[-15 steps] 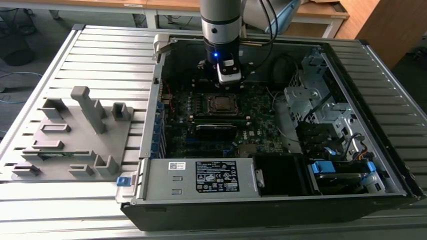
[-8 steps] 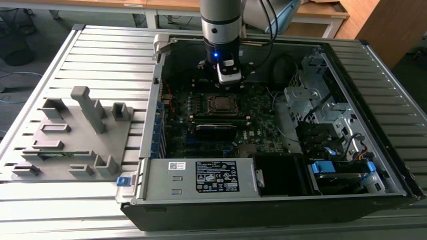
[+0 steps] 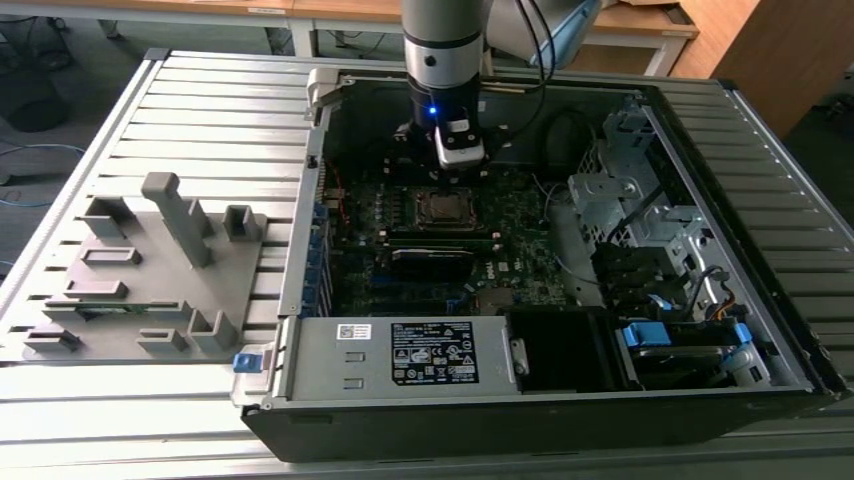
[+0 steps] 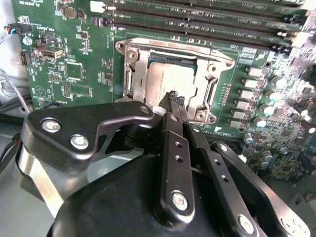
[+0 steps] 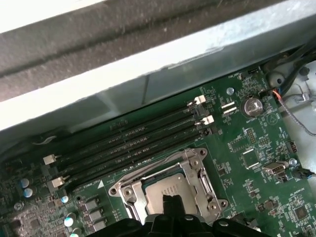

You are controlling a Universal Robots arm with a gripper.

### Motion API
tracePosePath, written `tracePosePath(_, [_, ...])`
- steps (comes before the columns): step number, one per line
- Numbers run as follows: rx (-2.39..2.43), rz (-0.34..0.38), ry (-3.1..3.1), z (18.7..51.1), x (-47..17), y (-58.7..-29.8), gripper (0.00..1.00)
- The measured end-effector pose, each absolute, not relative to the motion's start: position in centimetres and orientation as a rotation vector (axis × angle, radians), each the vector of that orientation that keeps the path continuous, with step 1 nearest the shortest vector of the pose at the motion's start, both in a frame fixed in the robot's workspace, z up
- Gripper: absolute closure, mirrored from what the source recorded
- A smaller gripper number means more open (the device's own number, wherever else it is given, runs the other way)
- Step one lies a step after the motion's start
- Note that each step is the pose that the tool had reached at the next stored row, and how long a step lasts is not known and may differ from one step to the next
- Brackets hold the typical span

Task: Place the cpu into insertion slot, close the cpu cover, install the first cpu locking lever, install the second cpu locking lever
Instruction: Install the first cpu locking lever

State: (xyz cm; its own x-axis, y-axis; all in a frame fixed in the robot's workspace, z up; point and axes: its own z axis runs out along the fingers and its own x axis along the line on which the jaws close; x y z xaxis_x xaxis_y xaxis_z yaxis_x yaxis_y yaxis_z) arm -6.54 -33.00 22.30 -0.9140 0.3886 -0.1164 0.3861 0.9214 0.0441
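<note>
Slatted metal bench (image 3: 200, 110) carries open computer case (image 3: 747, 240); I see green motherboard (image 4: 64, 74) inside. Gripper (image 4: 174, 98) fingers pressed together, nothing pinched, tips just above cpu (image 4: 163, 81). Cpu silvery-grey, flat, seated square in insertion slot (image 5: 200, 170) mid-board. Cpu cover (image 4: 173, 52) down around chip. Long memory slots (image 5: 128, 143) just beside socket; case wall (image 5: 163, 74) near beyond them.
</note>
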Motion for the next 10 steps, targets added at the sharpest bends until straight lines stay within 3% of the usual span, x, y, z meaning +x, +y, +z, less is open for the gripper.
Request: tracePosePath(10, [0.605, 0.015, 2.995, 22.24, -6.46, -33.0, 0.89])
